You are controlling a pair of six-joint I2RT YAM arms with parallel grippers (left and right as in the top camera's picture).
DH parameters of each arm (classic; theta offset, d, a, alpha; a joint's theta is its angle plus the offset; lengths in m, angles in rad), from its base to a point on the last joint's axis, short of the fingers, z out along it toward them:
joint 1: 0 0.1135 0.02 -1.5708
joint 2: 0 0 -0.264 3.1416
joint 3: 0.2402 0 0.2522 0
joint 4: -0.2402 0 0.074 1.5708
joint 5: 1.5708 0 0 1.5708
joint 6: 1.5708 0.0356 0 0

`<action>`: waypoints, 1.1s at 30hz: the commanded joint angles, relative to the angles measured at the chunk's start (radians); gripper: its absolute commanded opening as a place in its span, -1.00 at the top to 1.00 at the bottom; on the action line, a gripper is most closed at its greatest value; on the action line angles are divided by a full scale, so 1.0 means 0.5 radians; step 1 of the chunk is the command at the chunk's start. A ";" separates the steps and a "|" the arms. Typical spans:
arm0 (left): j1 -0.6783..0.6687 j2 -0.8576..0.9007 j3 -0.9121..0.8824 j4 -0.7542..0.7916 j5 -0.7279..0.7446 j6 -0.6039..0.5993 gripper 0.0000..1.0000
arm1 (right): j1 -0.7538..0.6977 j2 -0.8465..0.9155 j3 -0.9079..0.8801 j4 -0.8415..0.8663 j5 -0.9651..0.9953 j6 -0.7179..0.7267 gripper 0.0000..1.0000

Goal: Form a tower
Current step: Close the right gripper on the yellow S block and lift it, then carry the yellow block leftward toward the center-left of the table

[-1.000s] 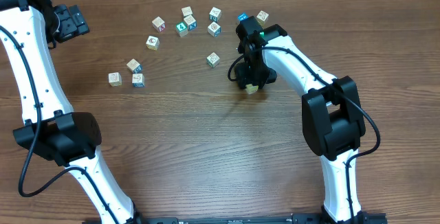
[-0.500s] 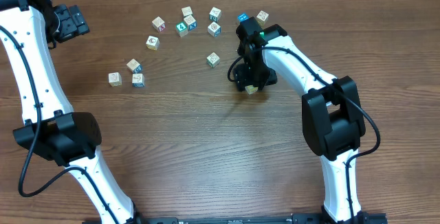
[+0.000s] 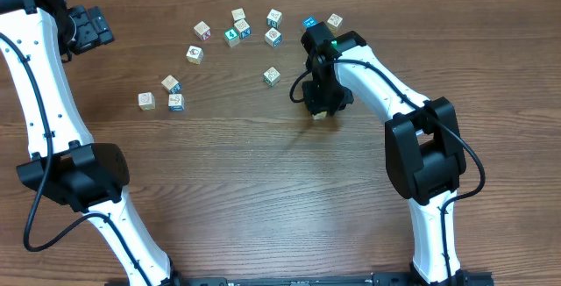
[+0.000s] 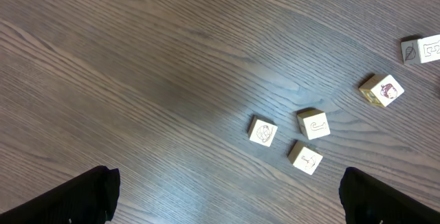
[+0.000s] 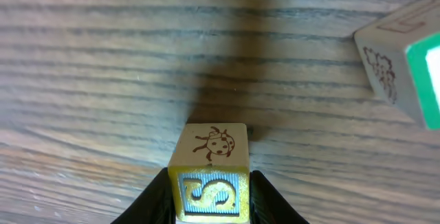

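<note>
Here the S-topped cube (image 5: 210,172) sits clamped between the right fingers (image 5: 148,207), touching both; the left fingers (image 4: 82,196) stand wide.

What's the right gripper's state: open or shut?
Right gripper is shut on the S-topped cube: in its wrist view both fingers press the cube's sides, no gap showing.
</note>
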 commanded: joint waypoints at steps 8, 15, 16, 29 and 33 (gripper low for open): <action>-0.004 -0.011 0.026 0.003 -0.018 -0.018 -0.99 | 0.263 -0.004 0.035 0.159 -0.238 0.400 0.53; -0.005 -0.011 0.026 0.003 -0.018 -0.019 -0.99 | 0.574 -0.004 0.184 0.307 -0.188 0.788 0.62; -0.005 -0.011 0.026 0.003 -0.018 -0.019 -0.99 | 0.616 -0.004 0.198 0.342 -0.152 0.817 0.62; -0.005 -0.011 0.026 0.003 -0.018 -0.019 -0.99 | 1.088 0.005 0.204 0.701 0.771 0.849 0.68; -0.004 -0.011 0.026 0.003 -0.018 -0.019 -0.99 | 1.112 0.040 0.202 0.756 0.780 0.904 0.68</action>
